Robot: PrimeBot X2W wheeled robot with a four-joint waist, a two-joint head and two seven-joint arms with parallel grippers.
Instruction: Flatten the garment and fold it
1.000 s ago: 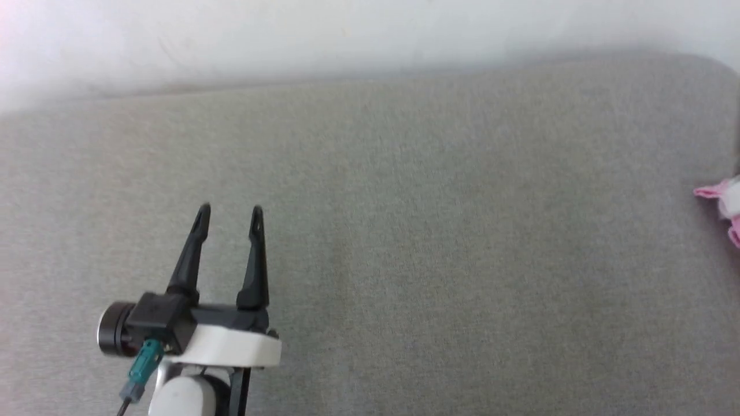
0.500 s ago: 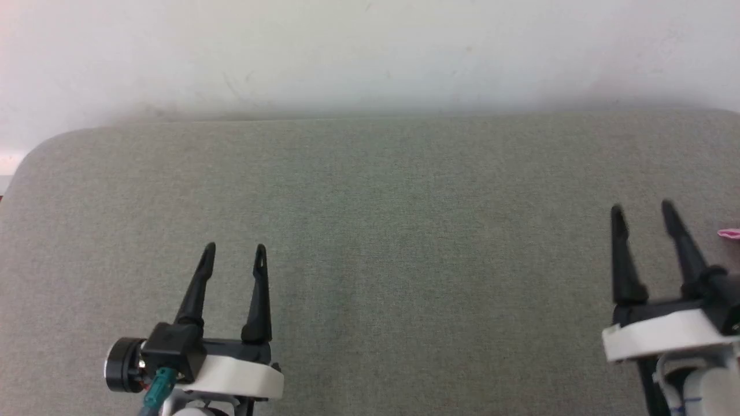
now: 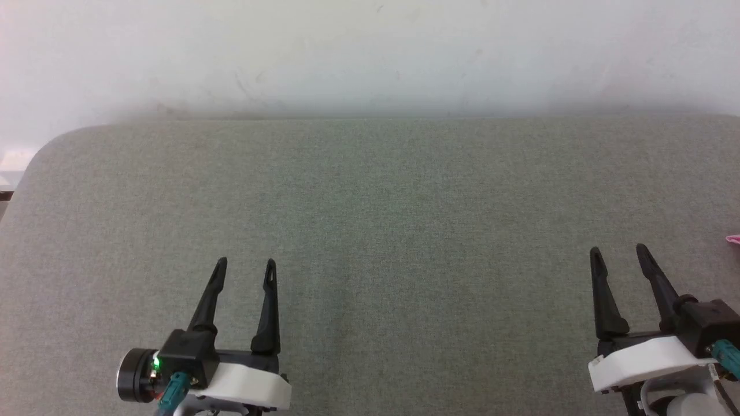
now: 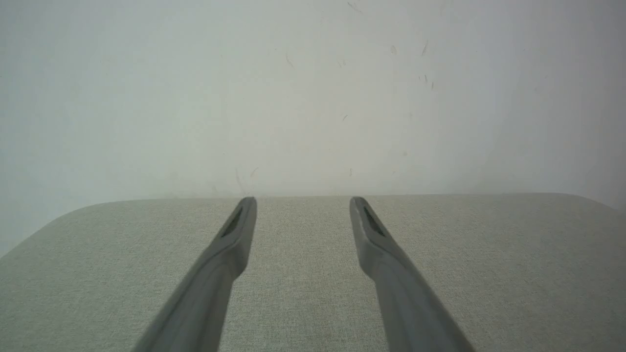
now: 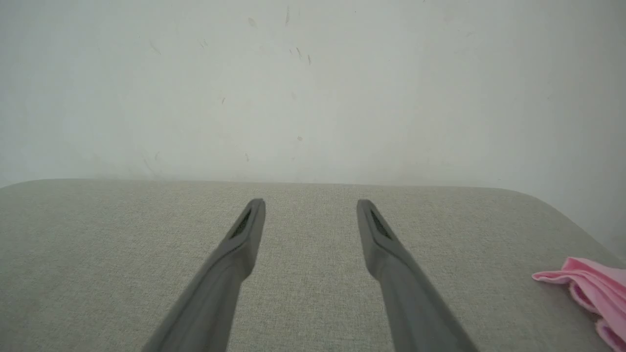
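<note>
Garment, place: the pink garment [image 5: 587,288] lies at the far right end of the grey pad [image 3: 370,219], close to the pad's rounded right corner. In the head view I get only a pink sliver [image 3: 734,239] at the frame edge.
Garment, state: folded, with several soft folds stacked on each other. Most of it is cut off by the frame, so I cannot tell waistband from leg.
Handling, my judgement: light, thin and limp. It should drape and sag the moment it is lifted and drag easily across the pad's woven cover. It will not break, but a shallow pinch could take just one layer or slip off.
Where to grip, my judgement: the fold tip pointing toward the pad's middle is the only edge I can reach by sight. A gathered waistband would give the fingers more to bite on, so I'd want it in view before committing.
Left gripper [image 3: 245,263]: jaws spread wide with nothing between them, over the pad's near-left part, fingers pointing at the pad's back edge and the white wall [image 3: 370,58]. Its wrist view [image 4: 303,200] shows only bare pad between the fingers.
Right gripper [image 3: 618,249]: jaws equally wide and empty, over the pad's near-right part. In its wrist view [image 5: 310,201] the garment sits well off to the right of the fingers, not touching them.
Task status, my judgement: flattening and folding finished.
</note>
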